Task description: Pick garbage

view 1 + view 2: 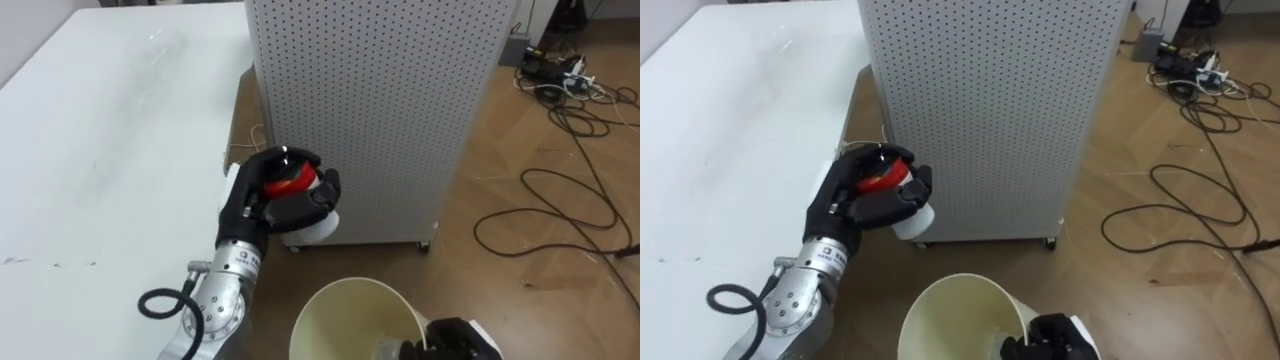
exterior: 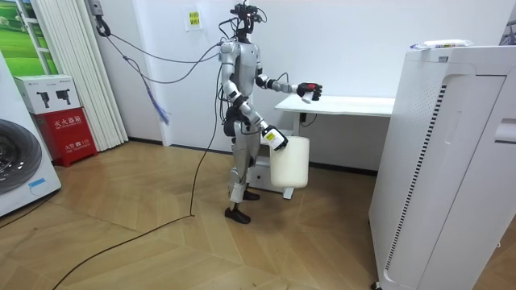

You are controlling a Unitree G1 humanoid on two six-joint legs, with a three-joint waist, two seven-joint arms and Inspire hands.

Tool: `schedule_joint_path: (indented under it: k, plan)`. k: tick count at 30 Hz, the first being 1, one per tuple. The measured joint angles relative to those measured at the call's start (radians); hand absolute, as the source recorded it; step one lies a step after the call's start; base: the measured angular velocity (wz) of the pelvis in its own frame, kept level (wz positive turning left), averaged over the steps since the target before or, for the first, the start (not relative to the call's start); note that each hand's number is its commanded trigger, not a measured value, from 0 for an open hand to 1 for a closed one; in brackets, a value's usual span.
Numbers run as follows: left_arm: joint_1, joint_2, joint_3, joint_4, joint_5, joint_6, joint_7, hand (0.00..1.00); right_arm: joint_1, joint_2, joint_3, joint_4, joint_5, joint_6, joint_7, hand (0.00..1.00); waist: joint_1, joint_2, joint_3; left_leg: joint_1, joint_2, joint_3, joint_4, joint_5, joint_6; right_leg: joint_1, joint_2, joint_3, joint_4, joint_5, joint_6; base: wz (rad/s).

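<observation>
My left hand (image 1: 262, 205) is shut on a piece of garbage (image 1: 288, 184), a small white container with a red top. It hovers just off the right edge of the white table (image 1: 100, 150), in front of a perforated white cabinet (image 1: 370, 110). Below it, at the bottom of the view, is the open mouth of a white bin (image 1: 330, 310). My right hand (image 1: 455, 340) grips the bin at its rim. In the room view I stand beside the table (image 2: 355, 105), left hand (image 2: 309, 90) stretched out just past its edge, and the bin (image 2: 290, 161) hangs at hip height.
Dark cables (image 1: 560, 200) and a power strip (image 1: 560, 68) lie on the wooden floor to the right. In the room view a tall white appliance (image 2: 443, 161) stands at the right and a washing machine (image 2: 20, 165) at the left.
</observation>
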Motion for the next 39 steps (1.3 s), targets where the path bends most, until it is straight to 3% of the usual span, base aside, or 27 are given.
schedule_joint_path:
  k: [12,18,19,20,21,22,23,24,30,39]
  plan:
    - [0.047,0.011,-0.034,-0.026,0.003,-0.001,-0.119,1.00,-0.019,-0.004,-0.011,-0.001,-0.005,-0.001,-0.021,1.00,0.006,0.000,-0.0034,-0.002,0.000,0.010,0.004,0.000,0.000,-0.005,0.000,0.008,0.006,0.000,0.000,-0.02]
    - [0.097,0.053,-0.039,-0.027,0.011,-0.001,-0.157,1.00,-0.033,-0.011,-0.044,-0.007,-0.005,-0.015,-0.007,1.00,0.009,0.001,-0.0043,0.001,0.002,0.011,0.004,0.000,0.000,-0.001,-0.002,-0.004,0.008,0.000,0.000,0.01]
    - [0.098,0.055,-0.039,-0.027,0.011,-0.001,-0.162,0.94,-0.034,-0.012,-0.044,-0.007,-0.005,-0.015,-0.006,1.00,0.009,0.001,-0.0043,0.001,0.002,0.011,0.004,0.000,0.000,-0.001,-0.002,-0.005,0.008,0.000,0.000,0.00]
    - [0.098,0.064,-0.038,-0.027,0.011,-0.001,-0.169,0.65,-0.035,-0.013,-0.044,-0.007,-0.005,-0.016,-0.005,1.00,0.010,0.001,-0.0045,0.001,0.002,0.011,0.004,0.000,0.000,-0.001,-0.002,-0.005,0.009,0.000,0.000,0.00]
    - [0.098,0.069,-0.037,-0.027,0.010,-0.001,-0.175,0.57,-0.035,-0.015,-0.044,-0.006,-0.005,-0.017,-0.002,1.00,0.010,0.002,-0.0049,0.002,0.002,0.011,0.005,0.000,0.000,0.001,-0.003,-0.006,0.009,0.000,0.000,0.00]
    - [0.098,0.071,-0.036,-0.027,0.010,-0.001,-0.178,0.42,-0.035,-0.016,-0.044,-0.006,-0.005,-0.017,0.002,1.00,0.010,0.002,-0.0051,0.002,0.002,0.011,0.005,0.000,0.000,0.001,-0.003,-0.006,0.009,0.000,0.000,0.00]
    - [0.099,0.074,-0.035,-0.027,0.010,-0.001,-0.186,0.07,-0.035,-0.018,-0.044,-0.006,-0.006,-0.017,0.006,1.00,0.010,0.003,-0.0054,0.004,0.002,0.011,0.004,0.000,0.000,0.002,-0.003,-0.006,0.009,0.000,0.000,0.00]
    - [0.102,0.074,-0.035,-0.027,0.011,-0.001,-0.191,0.00,-0.035,-0.019,-0.044,-0.007,-0.008,-0.018,0.011,1.00,0.010,0.004,-0.0063,0.004,0.002,0.012,0.004,0.000,0.000,0.003,-0.002,-0.007,0.010,0.000,0.000,0.00]
    - [0.110,0.066,-0.048,-0.027,0.008,-0.007,-0.204,0.00,-0.037,-0.019,-0.039,-0.007,-0.008,-0.019,0.021,1.00,0.008,0.010,-0.0096,0.007,0.003,0.011,0.003,0.000,0.000,0.004,-0.004,-0.013,0.017,0.000,0.000,0.00]
    - [0.110,0.055,-0.065,-0.027,0.002,-0.024,-0.209,0.00,-0.040,-0.016,-0.021,-0.002,-0.027,-0.035,0.044,1.00,0.006,0.013,-0.0071,0.008,0.001,0.011,-0.004,0.001,0.003,0.004,-0.005,-0.016,0.016,0.000,0.000,0.00]
